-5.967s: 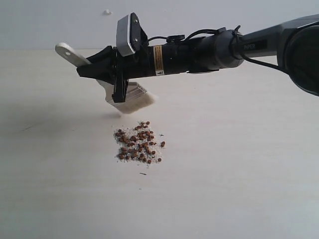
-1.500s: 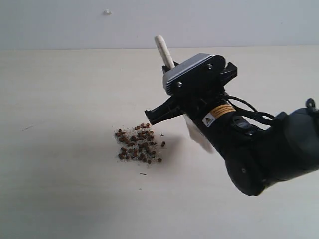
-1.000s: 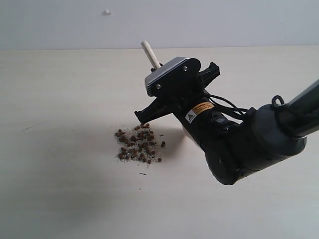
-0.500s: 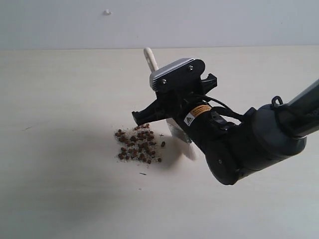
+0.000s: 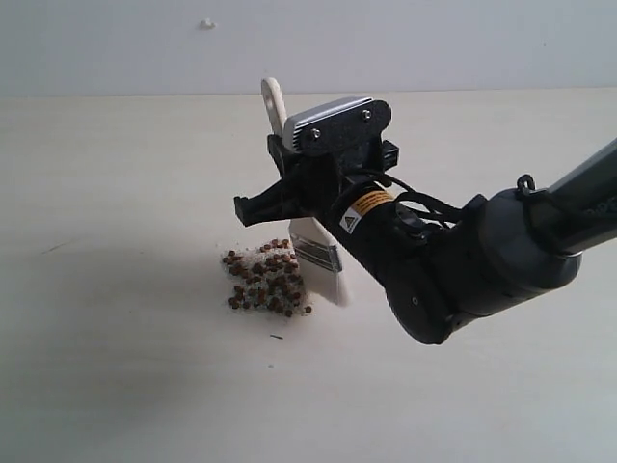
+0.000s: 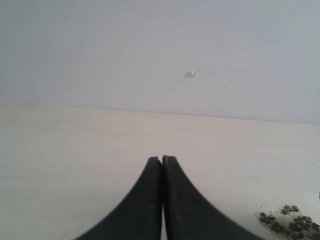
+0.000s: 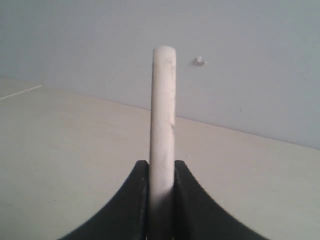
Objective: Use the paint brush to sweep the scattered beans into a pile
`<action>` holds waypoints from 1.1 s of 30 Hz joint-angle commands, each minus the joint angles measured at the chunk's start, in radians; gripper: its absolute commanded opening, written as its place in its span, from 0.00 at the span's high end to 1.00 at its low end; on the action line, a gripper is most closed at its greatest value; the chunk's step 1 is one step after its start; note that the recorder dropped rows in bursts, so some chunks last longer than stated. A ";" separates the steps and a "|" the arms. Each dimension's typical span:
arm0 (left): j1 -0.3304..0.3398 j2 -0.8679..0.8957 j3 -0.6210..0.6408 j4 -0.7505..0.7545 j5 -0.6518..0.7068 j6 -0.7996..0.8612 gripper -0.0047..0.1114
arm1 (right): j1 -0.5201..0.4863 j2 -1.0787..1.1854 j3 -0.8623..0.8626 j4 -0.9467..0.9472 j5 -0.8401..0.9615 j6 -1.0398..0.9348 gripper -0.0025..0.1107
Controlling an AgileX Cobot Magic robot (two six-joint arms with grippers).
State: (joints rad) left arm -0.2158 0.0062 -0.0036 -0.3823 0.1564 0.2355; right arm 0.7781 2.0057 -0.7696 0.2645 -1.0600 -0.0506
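Observation:
The reddish-brown beans form one dense pile (image 5: 266, 281) with whitish crumbs on the pale table (image 5: 116, 367); its edge also shows in the left wrist view (image 6: 290, 221). My right gripper (image 5: 280, 188) is shut on the paint brush handle (image 5: 273, 104), which sticks up past the jaws (image 7: 163, 115). The silver ferrule (image 5: 317, 253) and cream bristles (image 5: 328, 282) hang down, with the bristle tips touching the pile's right side. My left gripper (image 6: 162, 162) is shut on nothing, off to the pile's left and outside the exterior view.
A small white lump (image 5: 207, 23) sticks to the grey back wall. The right arm's bulky black wrist (image 5: 453, 280) hangs over the table right of the pile. A faint dark mark (image 5: 58, 247) lies on the table at the left.
The right gripper has swung from the pile's far side to its right, then shifted left. The bristles have come down against the pile's right edge, taking in a stray bean there.

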 commanded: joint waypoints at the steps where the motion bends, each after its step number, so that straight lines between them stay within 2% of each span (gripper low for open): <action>1: -0.006 -0.006 0.004 0.004 -0.001 -0.003 0.96 | 0.001 -0.054 -0.005 -0.008 -0.018 -0.053 0.98; 5: -0.006 -0.006 0.004 0.004 -0.001 -0.003 0.96 | 0.001 -0.137 -0.003 0.025 0.074 -0.091 0.98; 11: -0.006 -0.006 0.004 0.004 -0.001 -0.003 0.96 | 0.001 -0.299 -0.003 0.255 0.270 -0.376 0.98; 16: -0.006 -0.006 0.004 0.004 -0.001 -0.003 0.96 | -0.002 -0.462 0.058 0.324 0.526 -0.442 0.98; 17: -0.006 -0.006 0.004 0.004 -0.001 -0.003 0.96 | -0.030 -0.535 0.082 0.422 0.646 -0.497 0.98; 21: -0.006 -0.006 0.004 0.004 -0.001 -0.003 0.96 | -0.197 -0.662 0.080 0.473 0.985 -0.531 0.98; 24: -0.006 -0.006 0.004 0.004 -0.001 -0.003 0.96 | -0.297 -0.676 0.049 0.470 1.148 -0.524 0.98; 27: -0.006 -0.006 0.004 0.004 -0.001 -0.003 0.96 | -0.437 -0.641 -0.050 0.486 1.466 -0.522 0.98; 29: -0.006 -0.006 0.004 0.004 -0.001 -0.003 0.96 | -0.491 -0.596 -0.110 0.505 1.627 -0.522 0.98; 31: -0.006 -0.006 0.004 0.004 -0.001 -0.003 0.96 | -0.513 -0.551 -0.145 0.570 1.710 -0.522 0.98; 33: -0.006 -0.006 0.004 0.004 -0.001 -0.003 0.96 | -0.513 -0.506 -0.145 0.642 1.700 -0.535 0.98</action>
State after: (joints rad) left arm -0.2158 0.0062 -0.0036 -0.3823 0.1564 0.2355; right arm 0.2735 1.4646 -0.9024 0.8414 0.6226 -0.5671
